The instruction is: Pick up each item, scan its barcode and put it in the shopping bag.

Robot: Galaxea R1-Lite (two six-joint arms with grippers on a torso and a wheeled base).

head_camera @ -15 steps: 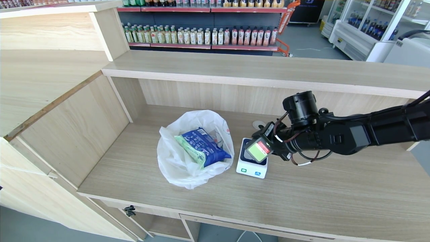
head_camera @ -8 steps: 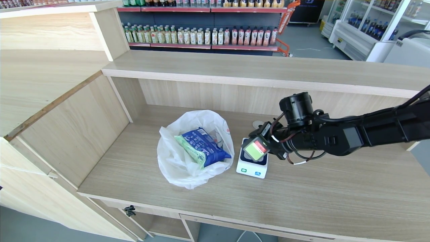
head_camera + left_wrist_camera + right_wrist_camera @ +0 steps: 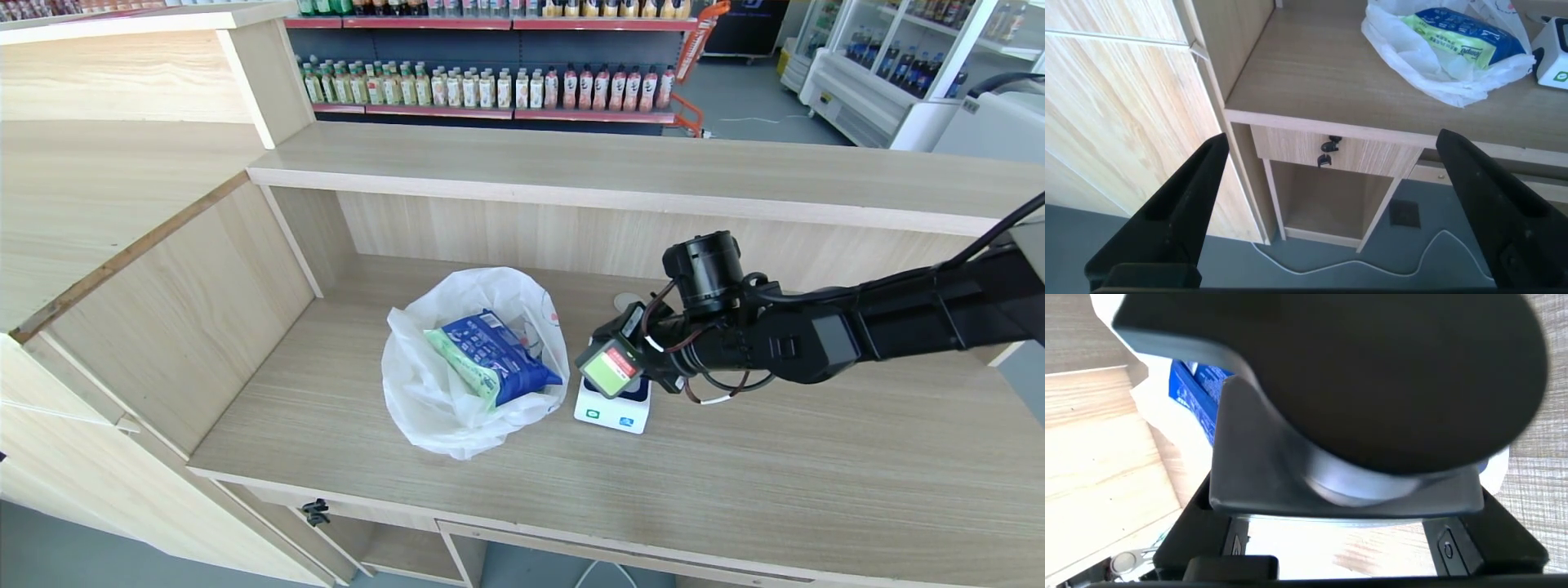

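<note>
The right jaws clamp a green-and-red-faced item [image 3: 611, 369] above the white scanner [image 3: 608, 415]; the left jaws gape.

The held item [image 3: 610, 369] has moved leftward, nearer the shopping bag [image 3: 424, 400].

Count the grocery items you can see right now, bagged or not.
2. A blue-and-green packet lies in the shopping bag; a green-and-red item is held in the right gripper above the scanner. The bag may hide more underneath.
</note>
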